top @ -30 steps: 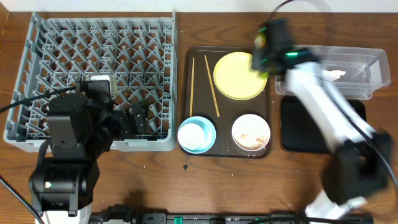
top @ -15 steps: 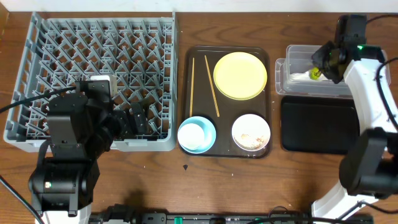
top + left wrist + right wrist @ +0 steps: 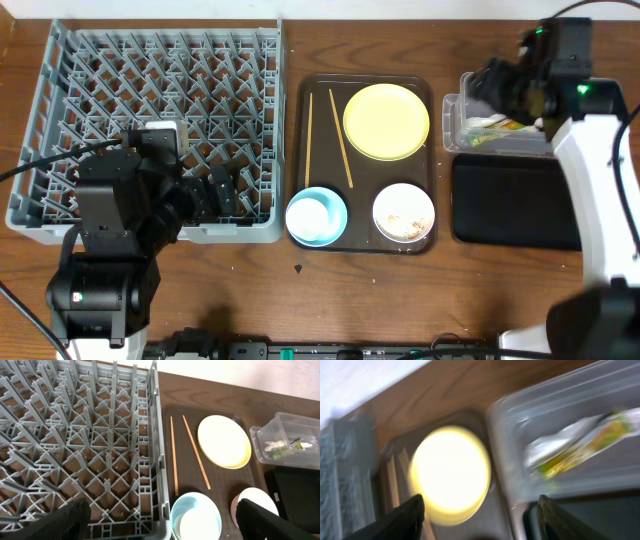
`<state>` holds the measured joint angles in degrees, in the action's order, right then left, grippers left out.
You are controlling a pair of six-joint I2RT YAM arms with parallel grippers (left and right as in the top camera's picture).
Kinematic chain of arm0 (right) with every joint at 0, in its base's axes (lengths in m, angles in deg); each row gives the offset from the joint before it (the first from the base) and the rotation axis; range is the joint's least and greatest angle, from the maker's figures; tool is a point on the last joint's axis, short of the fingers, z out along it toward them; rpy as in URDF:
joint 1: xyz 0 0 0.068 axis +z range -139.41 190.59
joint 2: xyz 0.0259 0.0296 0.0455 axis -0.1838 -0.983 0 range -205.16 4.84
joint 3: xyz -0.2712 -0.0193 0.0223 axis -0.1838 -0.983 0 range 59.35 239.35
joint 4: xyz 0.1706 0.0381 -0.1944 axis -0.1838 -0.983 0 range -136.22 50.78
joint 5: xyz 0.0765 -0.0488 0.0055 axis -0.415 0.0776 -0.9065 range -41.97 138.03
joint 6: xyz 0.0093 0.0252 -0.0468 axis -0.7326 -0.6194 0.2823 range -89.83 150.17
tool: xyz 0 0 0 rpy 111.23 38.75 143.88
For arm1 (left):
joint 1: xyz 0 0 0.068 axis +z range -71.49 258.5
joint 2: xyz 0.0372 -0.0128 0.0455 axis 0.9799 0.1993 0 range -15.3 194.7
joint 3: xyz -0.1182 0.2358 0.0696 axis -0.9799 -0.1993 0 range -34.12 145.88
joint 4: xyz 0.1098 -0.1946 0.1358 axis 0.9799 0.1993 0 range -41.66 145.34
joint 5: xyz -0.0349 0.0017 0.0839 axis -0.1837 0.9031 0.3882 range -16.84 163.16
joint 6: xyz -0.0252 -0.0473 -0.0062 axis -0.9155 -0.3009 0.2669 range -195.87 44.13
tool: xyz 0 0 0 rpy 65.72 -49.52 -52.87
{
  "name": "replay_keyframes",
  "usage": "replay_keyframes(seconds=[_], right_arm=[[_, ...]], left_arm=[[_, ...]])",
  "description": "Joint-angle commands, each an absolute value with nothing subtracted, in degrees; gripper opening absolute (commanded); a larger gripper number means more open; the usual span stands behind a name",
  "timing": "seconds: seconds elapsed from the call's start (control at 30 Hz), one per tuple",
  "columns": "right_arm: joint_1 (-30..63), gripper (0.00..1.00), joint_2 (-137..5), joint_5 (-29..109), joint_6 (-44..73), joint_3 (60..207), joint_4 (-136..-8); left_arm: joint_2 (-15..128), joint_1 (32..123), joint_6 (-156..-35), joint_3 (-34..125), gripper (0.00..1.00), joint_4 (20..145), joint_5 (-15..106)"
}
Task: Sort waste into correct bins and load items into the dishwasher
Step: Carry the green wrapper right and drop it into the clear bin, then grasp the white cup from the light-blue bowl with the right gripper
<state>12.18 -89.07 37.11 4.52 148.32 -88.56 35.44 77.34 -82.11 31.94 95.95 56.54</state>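
- Firstly, overhead: right gripper (image 3: 497,85) above clear tub (image 3: 455,108) at far right corner; snack wrapper (image 3: 492,124) inside tub.
- Left wrist: left gripper (image 3: 164,510) wide, empty, over dish rack's (image 3: 75,435) near edge.
- Right wrist, blurred: fingers wide, empty; snack wrapper in tub.

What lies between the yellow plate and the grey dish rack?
Two wooden chopsticks, lying on the brown tray, as the overhead view shows.

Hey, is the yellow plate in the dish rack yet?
No, the yellow plate lies on the brown tray, beside the grey rack.
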Motion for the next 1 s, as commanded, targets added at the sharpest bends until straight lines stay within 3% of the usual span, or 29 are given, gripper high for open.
replay_keyframes(seconds=[0.0, 0.13, 0.27, 0.5, 0.77, 0.9, 0.97], right_arm=[[19.04, 0.64, -86.65, 33.6, 10.09, 148.59, -95.44], [27.17, 0.61, -87.32, 33.31, 11.82, 148.28, -103.14], [36.68, 0.6, -87.91, 31.52, 18.27, 148.0, -102.88], [50.01, 0.55, -91.85, 33.07, 17.94, 147.71, -99.62], [56.09, 0.46, -103.02, 39.89, 11.91, 147.71, -97.52], [56.05, 0.33, -106.4, 39.63, 11.71, 147.71, -97.65], [56.05, 0.32, -107.78, 39.67, 11.73, 147.71, -97.7]], left_arm=[[35.18, 77.58, -82.61, 32.86, 0.94, 95.89, 55.82], [35.18, 77.58, -82.61, 32.86, 0.94, 95.89, 55.82], [35.18, 77.58, -82.61, 32.86, 0.94, 95.89, 55.82], [35.18, 77.58, -82.87, 32.86, 0.94, 96.13, 55.34], [35.01, 77.58, -83.51, 32.88, 0.94, 104.56, 54.47], [34.75, 77.58, -84.4, 32.88, 0.94, 106.18, 58.38], [34.44, 77.58, -85.25, 32.88, 0.94, 106.11, 58.84]])
